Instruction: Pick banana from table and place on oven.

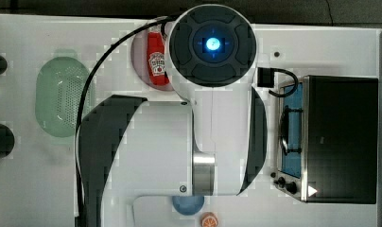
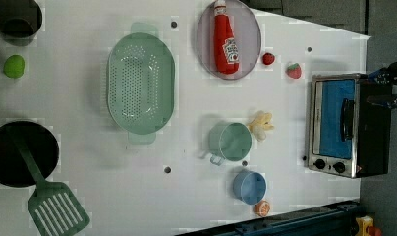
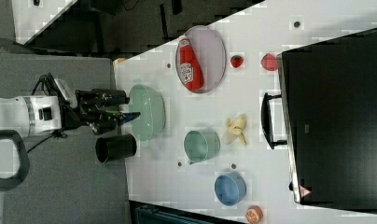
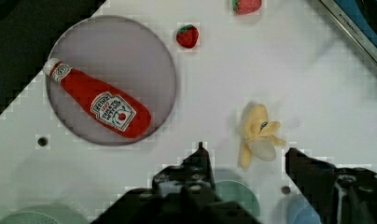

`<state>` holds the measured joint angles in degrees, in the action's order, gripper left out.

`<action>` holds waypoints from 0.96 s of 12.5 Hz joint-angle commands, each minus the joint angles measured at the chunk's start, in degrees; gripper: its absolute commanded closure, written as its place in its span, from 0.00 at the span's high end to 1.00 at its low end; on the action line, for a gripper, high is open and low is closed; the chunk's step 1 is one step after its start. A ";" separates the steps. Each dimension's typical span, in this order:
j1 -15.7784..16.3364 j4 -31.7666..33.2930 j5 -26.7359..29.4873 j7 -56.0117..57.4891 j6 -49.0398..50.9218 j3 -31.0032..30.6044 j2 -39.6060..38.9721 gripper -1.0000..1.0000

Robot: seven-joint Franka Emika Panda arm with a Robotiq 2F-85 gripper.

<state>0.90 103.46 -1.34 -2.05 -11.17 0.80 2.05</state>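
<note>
On table [image 2: 196, 196], 1 banana [image 2: 262, 124], 2 strawberries [image 2: 269, 58], 1 oven [image 2: 351, 125]

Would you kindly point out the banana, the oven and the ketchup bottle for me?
banana [image 2: 262, 125]: left view, middle of the fruit.
oven [image 2: 371, 129]: left view, black top panel.
ketchup bottle [image 2: 225, 43]: left view, red body near the label.
</note>
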 commanded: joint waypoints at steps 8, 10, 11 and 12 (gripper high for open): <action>-1.63 15.21 0.22 1.20 6.42 1.96 18.68 1.00; -1.63 18.02 0.22 1.23 0.87 2.00 15.41 1.00; -1.63 19.56 0.22 1.32 -2.63 1.99 13.51 1.00; -1.63 21.14 0.21 1.32 -6.40 1.98 11.60 1.00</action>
<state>-0.87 121.87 -0.91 -1.85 -16.07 3.32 18.23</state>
